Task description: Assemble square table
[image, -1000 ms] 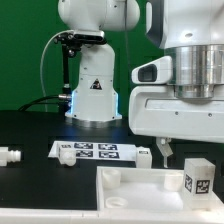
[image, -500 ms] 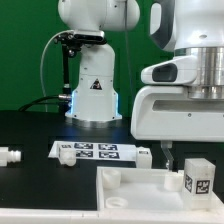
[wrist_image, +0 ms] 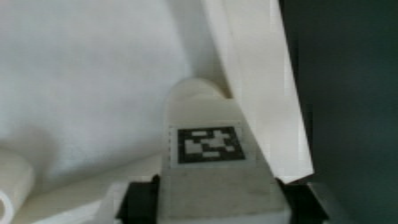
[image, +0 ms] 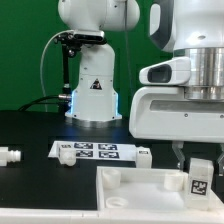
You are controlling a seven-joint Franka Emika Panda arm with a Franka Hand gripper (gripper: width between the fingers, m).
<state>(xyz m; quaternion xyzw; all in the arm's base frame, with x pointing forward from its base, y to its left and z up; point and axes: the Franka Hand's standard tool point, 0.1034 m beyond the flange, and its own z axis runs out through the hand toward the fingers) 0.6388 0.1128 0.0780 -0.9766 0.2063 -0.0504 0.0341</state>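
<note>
1. Exterior view first: at the exterior view's right the fingers (image: pixel 181 152) hang from the big white hand, and they're clamped on a leg (image: pixel 200 174), snug against its sides with no gap showing.
2. That leg stands upright with its black-and-white tag facing the camera. It sits right over the end of the tabletop (image: pixel 135 186) on the exterior view's right.
3. The tabletop lies flat on the black bench (image: pixel 25 135) in the foreground, and a raised corner socket (image: pixel 111 175) stands up at its end on the exterior view's left.
4. Wrist view now: we're looking down the leg (wrist_image: pixel 210 120), tag plain to see, with a dark finger pressed against each side. Beyond it is the white panel, whose raised rim (wrist_image: pixel 249 60) runs just beside the leg. Whether the leg's far end touches the panel, I cannot tell.
5. Further back, the marker board (image: pixel 95 151) lies flat on the bench. A small white part (image: pixel 9 156) sits well apart at the exterior view's left.
</note>
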